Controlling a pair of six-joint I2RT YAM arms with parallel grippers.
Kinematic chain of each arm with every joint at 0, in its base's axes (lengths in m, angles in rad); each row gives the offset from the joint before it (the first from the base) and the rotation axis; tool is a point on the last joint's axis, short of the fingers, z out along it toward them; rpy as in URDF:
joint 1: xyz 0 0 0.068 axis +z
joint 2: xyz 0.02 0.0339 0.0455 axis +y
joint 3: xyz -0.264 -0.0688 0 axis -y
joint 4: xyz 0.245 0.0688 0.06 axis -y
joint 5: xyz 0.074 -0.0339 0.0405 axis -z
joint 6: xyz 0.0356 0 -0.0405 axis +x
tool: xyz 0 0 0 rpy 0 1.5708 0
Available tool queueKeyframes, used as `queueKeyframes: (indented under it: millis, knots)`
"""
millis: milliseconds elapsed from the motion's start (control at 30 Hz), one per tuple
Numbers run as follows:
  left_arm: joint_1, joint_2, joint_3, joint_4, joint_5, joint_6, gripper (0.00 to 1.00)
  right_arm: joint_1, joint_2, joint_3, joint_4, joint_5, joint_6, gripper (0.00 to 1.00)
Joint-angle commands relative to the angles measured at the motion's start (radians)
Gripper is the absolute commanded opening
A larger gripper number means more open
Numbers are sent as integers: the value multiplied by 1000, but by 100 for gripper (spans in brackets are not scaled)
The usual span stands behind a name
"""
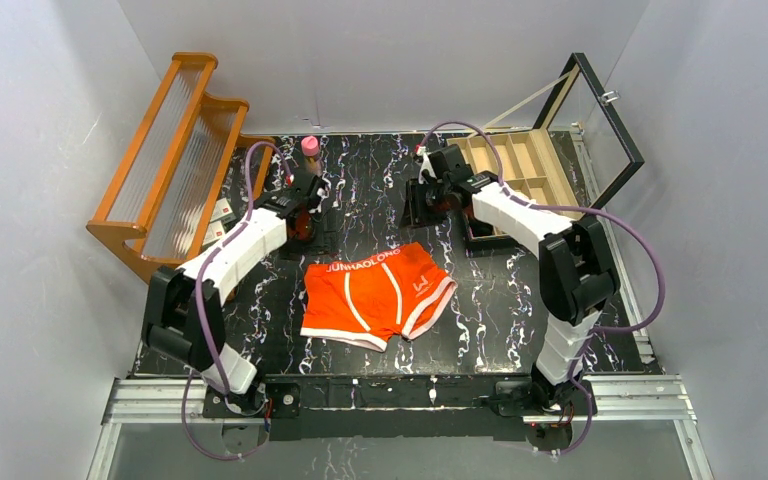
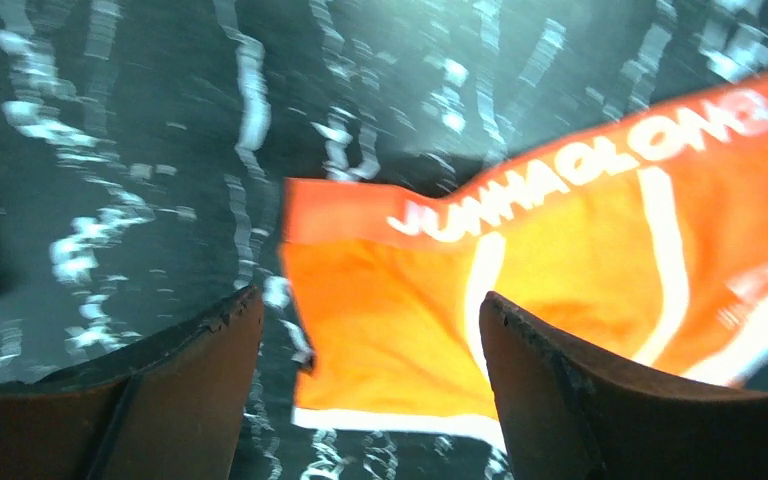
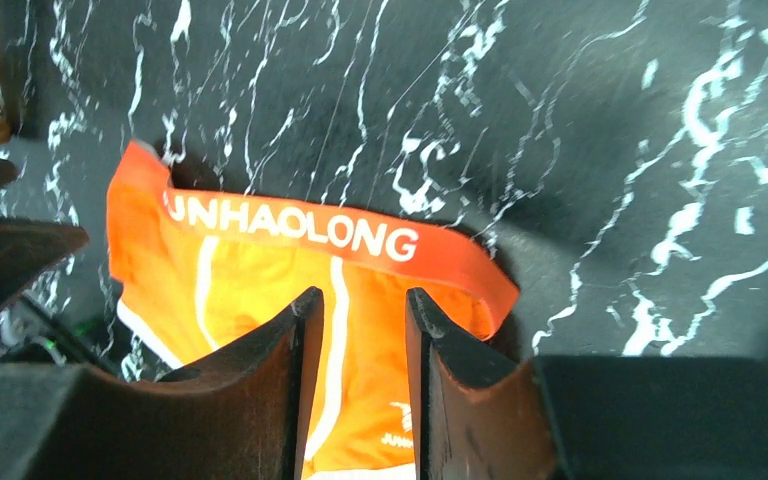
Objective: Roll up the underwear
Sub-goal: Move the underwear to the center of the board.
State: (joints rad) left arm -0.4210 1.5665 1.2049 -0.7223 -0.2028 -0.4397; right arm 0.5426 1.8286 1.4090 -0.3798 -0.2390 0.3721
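1. Underwear point(image 1: 377, 296): 1 orange pair with white stripes, spread flat near the middle of the table point(image 1: 505, 300), waistband toward 12 o'clock, leg hems toward 6 o'clock. No beige pair in view.
2. Left gripper point(image 2: 370, 300): jaws spread wide, holding nothing, hovering just beyond the waistband corner at 11 o'clock of the cloth.
3. Right gripper point(image 3: 362, 297): jaws parted by a narrow gap, nothing between them, hovering off the waistband at 1 o'clock of the cloth.
4. Step in hand, as judged: taking hold of the waistband edge to begin the roll; no turn made yet.
5. Widen the right jaws first, then lower both grippers onto the waistband, 1 near each end.
6. Slip 1 finger under the edge and pinch cloth only, without scraping the table.
7. Keep both pinches level for a straight first turn along the 9-to-3 o'clock line.
8. Roll toward 6 o'clock in short, tight turns, pressing down between turns against soft cloth springing open.
9. Watch for skew from a lagging side: cone instead of roll.
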Motion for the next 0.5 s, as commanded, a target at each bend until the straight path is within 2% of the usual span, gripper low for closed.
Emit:
queueKeyframes:
  millis: [0,100,267,367,467]
  knots:
    - [-2,-115,-113,143,436,-58,75,-7,41,15,-69,-154,-49,43]
    - [-5,-103,-185,226,547,-111,73,-9,115,93,-172,-134,-71,45]
    - [-7,-37,-254,236,596,-119,69,-5,156,92,-186,-296,-66,44]
    - [-7,-26,-295,222,515,-124,66,7,167,47,-162,-295,-46,44]
    - [-7,-21,-328,183,388,-150,66,11,199,44,-182,-181,-44,47]
